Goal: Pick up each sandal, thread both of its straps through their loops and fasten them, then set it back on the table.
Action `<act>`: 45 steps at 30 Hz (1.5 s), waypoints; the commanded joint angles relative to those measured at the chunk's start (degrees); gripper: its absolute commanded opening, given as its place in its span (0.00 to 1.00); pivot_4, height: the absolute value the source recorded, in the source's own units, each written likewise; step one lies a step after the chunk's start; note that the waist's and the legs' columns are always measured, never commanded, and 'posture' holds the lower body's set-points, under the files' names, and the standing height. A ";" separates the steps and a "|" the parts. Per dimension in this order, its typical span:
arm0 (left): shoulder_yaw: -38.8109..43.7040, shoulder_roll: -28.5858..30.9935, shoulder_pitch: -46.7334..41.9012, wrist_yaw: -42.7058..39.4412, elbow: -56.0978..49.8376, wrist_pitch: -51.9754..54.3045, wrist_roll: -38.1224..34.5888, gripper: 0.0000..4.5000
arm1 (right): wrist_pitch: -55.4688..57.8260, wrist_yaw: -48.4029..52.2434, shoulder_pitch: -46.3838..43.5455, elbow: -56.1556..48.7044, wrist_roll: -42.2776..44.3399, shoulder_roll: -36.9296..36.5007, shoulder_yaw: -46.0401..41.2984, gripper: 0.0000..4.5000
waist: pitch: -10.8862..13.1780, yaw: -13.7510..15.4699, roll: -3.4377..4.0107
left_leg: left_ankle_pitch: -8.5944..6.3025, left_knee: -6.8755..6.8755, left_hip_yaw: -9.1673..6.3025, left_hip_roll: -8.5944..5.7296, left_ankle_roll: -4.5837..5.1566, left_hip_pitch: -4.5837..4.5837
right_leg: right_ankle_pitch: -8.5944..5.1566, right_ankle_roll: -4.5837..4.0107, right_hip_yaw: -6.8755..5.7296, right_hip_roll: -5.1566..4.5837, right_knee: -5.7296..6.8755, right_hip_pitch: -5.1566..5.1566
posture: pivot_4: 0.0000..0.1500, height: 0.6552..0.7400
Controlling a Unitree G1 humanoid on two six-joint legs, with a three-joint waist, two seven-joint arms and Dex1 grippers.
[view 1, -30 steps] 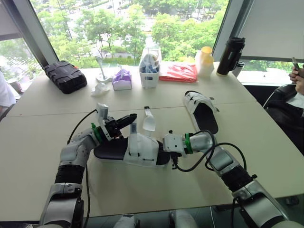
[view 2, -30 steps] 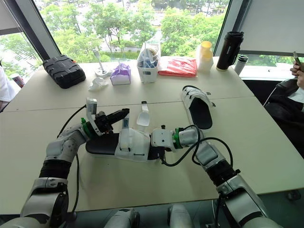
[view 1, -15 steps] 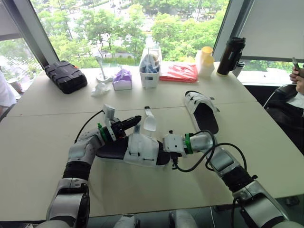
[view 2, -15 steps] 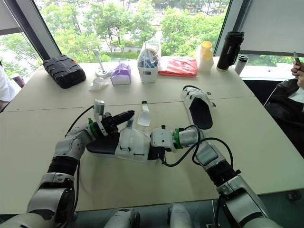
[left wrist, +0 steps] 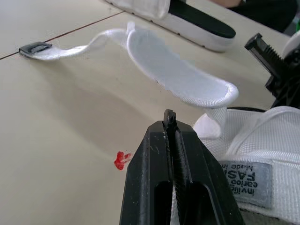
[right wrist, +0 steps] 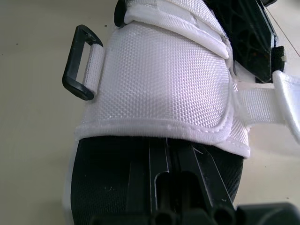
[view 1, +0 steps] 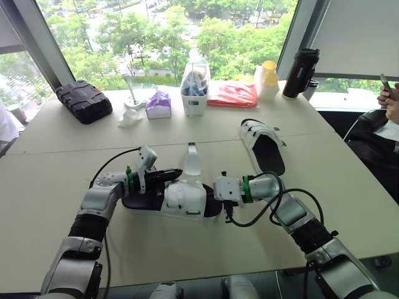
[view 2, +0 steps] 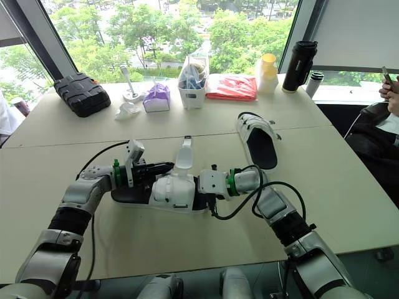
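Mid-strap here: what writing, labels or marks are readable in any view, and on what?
"FAS": large letters on the grey woven label sewn to the near sandal.
"Made in": small line on the same label; the two lines beside it are too blurred to read.
Red mark on the table: a smudge, not text.
Black flask and purple tissue pack: any print is too small to read.

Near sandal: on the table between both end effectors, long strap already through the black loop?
Not threaded. Right wrist view shows the black loop empty; the long strap lies loose over the table. The near sandal does sit between left end effector and right end effector.
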 commanded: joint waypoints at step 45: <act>0.89 1.77 4.01 12.22 -0.38 11.52 3.92 0.99 | -0.82 -0.24 -0.63 2.70 -1.47 0.41 0.54 0.00 | -0.94 -1.05 0.31 | -0.04 -0.03 -0.11 0.01 0.07 0.18 | -0.01 0.02 0.01 -0.02 0.03 0.17 | 1.00 1.00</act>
